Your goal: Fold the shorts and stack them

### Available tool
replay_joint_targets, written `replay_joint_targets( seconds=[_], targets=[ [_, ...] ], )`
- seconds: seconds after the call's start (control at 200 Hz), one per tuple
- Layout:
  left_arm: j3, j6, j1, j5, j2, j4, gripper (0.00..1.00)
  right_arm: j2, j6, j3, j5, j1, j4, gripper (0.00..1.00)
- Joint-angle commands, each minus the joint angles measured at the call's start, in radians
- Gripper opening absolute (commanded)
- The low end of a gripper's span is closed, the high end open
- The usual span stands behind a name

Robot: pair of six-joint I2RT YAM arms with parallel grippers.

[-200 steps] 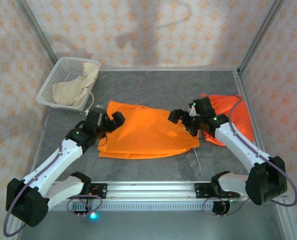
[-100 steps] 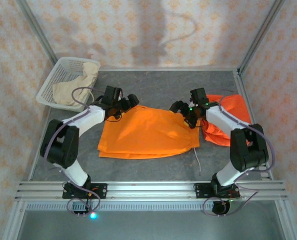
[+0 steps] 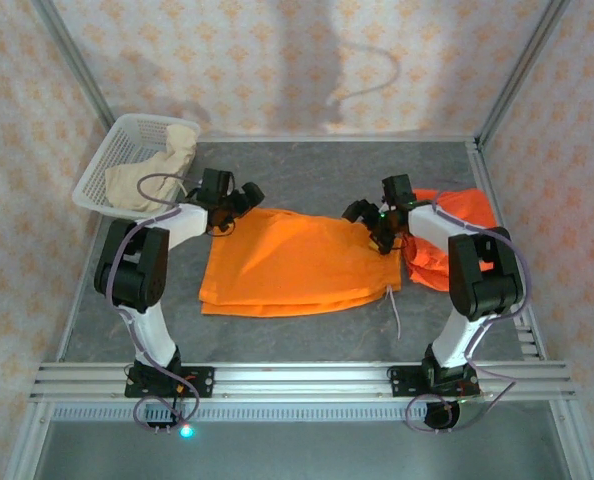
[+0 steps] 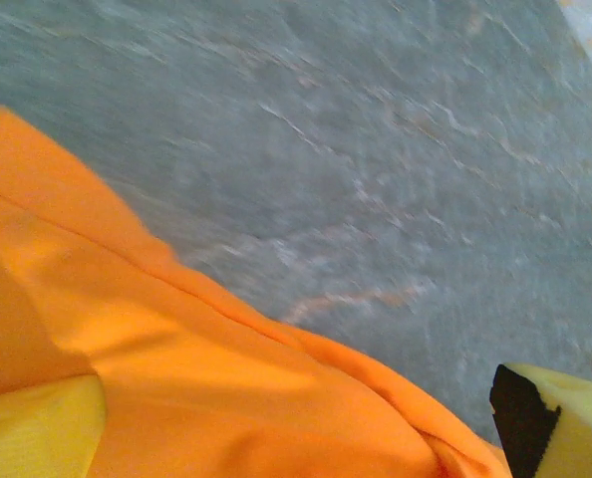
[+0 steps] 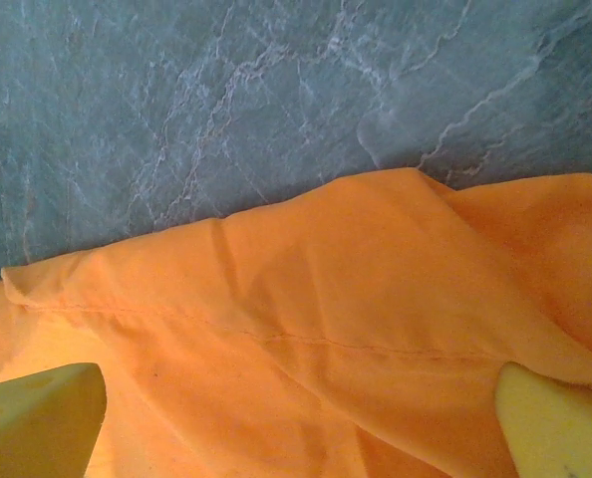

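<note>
Shorts spread from left to right over the grey table (image 3: 327, 170), with both pincers gaping at the middle pair.
At far left a cream pair (image 3: 152, 175) lies crumpled in the white mesh basket (image 3: 89, 188). Next, the left gripper (image 3: 239, 203) sits at the far left corner of the folded orange shorts (image 3: 297, 268), jaws fully apart; in its wrist view the yellow fingers (image 4: 37, 428) stand either side of the cloth edge, clamping nothing. The folded pair lies flat mid-table, a thin white cord (image 3: 395, 312) trailing off its near right corner. The right gripper (image 3: 369, 226) is at the far right corner, equally wide, its pads (image 5: 37, 418) flanking a hem without pinching it. A second orange pair (image 3: 474, 212) lies bunched at far right.
</note>
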Motion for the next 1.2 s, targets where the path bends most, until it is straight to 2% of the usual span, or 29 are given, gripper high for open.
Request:
replay_joint_targets(
  seconds=[0.0,0.25,0.54,0.701,0.821,1.016,1.196],
  targets=[
    [-0.038,0.014,0.030,-0.047,0.008,0.021,1.00,-0.006,-0.024,-0.030,0.053,-0.021,0.009,1.00],
    [-0.089,-0.012,0.057,-0.072,0.031,0.023,1.00,-0.027,-0.022,-0.065,0.064,-0.026,0.030,1.00],
    [-0.180,-0.024,0.102,-0.133,-0.017,-0.004,1.00,-0.081,-0.033,-0.097,0.086,-0.038,0.030,1.00],
    [-0.179,0.006,0.116,-0.074,-0.112,0.014,1.00,-0.139,-0.034,-0.112,0.036,-0.038,0.078,1.00],
    [-0.146,0.041,0.110,-0.037,-0.238,-0.014,1.00,-0.243,-0.033,-0.117,0.021,-0.030,0.104,0.99],
    [-0.092,0.092,0.045,-0.013,-0.455,-0.216,1.00,-0.426,-0.013,-0.136,0.022,0.032,0.043,0.99],
    [-0.216,0.028,-0.098,-0.055,-0.619,-0.313,1.00,-0.572,0.101,-0.267,0.025,0.150,0.047,0.99]
  ],
)
